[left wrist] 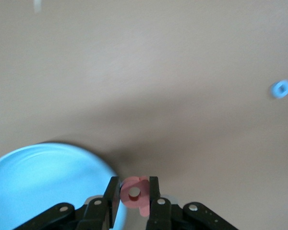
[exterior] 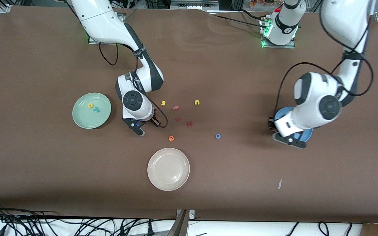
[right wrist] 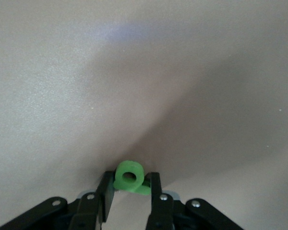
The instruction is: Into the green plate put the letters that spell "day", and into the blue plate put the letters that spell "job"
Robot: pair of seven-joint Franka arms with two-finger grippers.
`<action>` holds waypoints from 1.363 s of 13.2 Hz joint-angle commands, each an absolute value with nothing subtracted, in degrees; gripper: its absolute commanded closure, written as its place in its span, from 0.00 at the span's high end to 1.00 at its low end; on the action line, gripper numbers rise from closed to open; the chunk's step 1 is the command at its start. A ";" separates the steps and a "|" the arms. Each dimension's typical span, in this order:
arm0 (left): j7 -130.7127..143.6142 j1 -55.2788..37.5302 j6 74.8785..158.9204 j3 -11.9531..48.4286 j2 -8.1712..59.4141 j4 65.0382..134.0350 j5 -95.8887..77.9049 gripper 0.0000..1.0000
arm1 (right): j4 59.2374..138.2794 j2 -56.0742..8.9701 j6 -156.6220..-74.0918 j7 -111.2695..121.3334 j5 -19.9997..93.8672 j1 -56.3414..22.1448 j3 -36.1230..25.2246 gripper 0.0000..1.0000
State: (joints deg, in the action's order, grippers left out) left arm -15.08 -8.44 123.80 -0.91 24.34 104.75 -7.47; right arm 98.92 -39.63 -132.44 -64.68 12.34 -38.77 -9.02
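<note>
My left gripper [exterior: 272, 127] [left wrist: 134, 191] is shut on the coral "b" [left wrist: 126, 189], held just above the rim of the blue plate [exterior: 307, 134] [left wrist: 43, 182] at the left arm's end. The blue ring "o" [exterior: 218, 136] [left wrist: 280, 89] lies on the table mid-way along it. My right gripper [exterior: 154, 122] [right wrist: 130, 184] is down at the table beside the green plate [exterior: 84, 119], its fingertips pinching the green letter with a stem [right wrist: 122, 172]. A yellow rounded letter [exterior: 90, 105] and a teal "y" [exterior: 96, 109] lie in the green plate.
A cream plate [exterior: 168, 183] sits nearer the front camera. Loose on the table are a yellow "s" [exterior: 163, 103], a yellow "u" [exterior: 197, 102], three dark red letters [exterior: 189, 124] and an orange "e" [exterior: 171, 138]. A white scrap [exterior: 280, 183] lies near the front.
</note>
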 commanded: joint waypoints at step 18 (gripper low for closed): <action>-4.34 -24.76 140.70 1.41 34.09 100.82 -12.66 0.88 | 109.99 -24.34 -113.86 -6.68 12.57 -38.23 -33.31 1.00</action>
State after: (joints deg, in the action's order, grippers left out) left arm -9.66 -20.64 139.59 2.87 30.66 104.79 -11.40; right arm 115.02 -26.34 -121.08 -6.83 12.17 -37.93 -32.94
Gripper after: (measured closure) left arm 0.115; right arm 0.163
